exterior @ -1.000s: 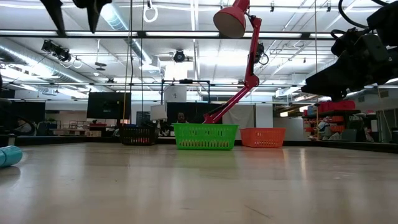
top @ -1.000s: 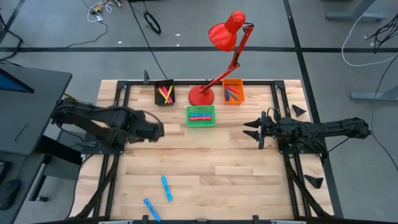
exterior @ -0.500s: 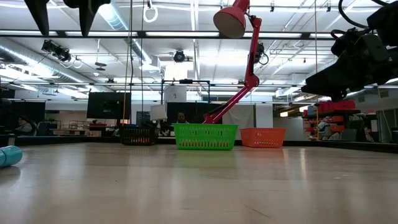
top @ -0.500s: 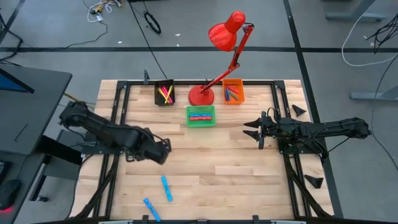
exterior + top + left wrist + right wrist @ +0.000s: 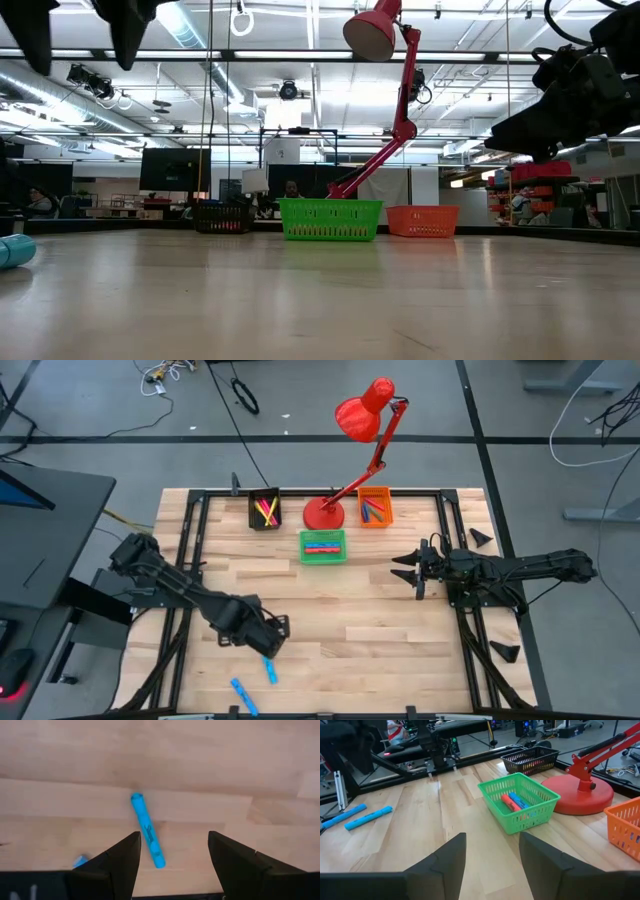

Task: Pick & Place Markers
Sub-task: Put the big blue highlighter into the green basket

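Observation:
Two blue markers lie flat on the table near its near edge: one (image 5: 268,664) also shows in the left wrist view (image 5: 147,831), the other (image 5: 243,696) lies nearer the edge. My left gripper (image 5: 277,634) is open and empty, above the first marker. My right gripper (image 5: 404,567) is open and empty at the table's right. More markers lie in the black bin (image 5: 265,510), the green bin (image 5: 322,547) and the orange bin (image 5: 375,509).
A red desk lamp (image 5: 340,480) stands on its round base at the far edge between the bins. A black frame (image 5: 190,530) runs along the table's sides. Bare wood lies in the middle of the table.
My left gripper has gone toward the table's near edge and a little to the right, from beside the green bin to above the blue marker. My right arm has kept still.

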You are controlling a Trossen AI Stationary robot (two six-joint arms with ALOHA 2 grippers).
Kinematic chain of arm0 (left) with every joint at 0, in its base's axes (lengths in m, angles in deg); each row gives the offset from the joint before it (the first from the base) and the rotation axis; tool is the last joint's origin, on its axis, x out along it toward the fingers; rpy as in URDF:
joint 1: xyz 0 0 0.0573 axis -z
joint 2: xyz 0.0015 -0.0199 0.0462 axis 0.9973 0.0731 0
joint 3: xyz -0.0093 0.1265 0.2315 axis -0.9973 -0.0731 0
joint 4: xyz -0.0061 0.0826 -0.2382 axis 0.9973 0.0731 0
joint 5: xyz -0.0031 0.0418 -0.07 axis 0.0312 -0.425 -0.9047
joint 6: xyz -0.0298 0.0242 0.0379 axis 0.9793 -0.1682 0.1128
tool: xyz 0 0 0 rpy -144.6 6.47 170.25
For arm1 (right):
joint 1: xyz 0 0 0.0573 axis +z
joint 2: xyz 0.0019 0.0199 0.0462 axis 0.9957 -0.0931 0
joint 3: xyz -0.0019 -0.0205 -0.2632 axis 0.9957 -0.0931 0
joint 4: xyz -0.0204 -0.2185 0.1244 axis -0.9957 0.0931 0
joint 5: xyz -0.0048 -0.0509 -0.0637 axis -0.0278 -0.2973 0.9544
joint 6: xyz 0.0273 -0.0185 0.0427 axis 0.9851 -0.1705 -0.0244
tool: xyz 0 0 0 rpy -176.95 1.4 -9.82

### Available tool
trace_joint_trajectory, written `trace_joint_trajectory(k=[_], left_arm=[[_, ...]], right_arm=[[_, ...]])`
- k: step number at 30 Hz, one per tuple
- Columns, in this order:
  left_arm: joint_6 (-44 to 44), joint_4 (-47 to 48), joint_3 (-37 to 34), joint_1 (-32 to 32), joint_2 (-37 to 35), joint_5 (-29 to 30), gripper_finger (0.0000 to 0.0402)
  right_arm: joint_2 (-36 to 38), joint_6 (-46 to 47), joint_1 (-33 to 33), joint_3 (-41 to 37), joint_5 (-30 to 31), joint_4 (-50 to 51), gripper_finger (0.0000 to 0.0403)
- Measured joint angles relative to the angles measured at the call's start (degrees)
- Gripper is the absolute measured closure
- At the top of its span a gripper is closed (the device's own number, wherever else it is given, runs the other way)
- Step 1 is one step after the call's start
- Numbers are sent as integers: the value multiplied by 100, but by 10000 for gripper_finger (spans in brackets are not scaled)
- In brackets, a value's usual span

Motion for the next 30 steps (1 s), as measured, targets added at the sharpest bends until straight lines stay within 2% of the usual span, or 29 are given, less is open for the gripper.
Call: trace_joint_trajectory(k=[13,21,30], left_arm=[[449,-521,0,505,750,-150,163],[491,-976,0,530,1395,-298,163],[599,-1018,0,523,1839,-598,164]], right_arm=[[0,0,-1,0,1,0,218],[0,0,-1,0,1,0,218],[0,1,0,0,0,0,218]])
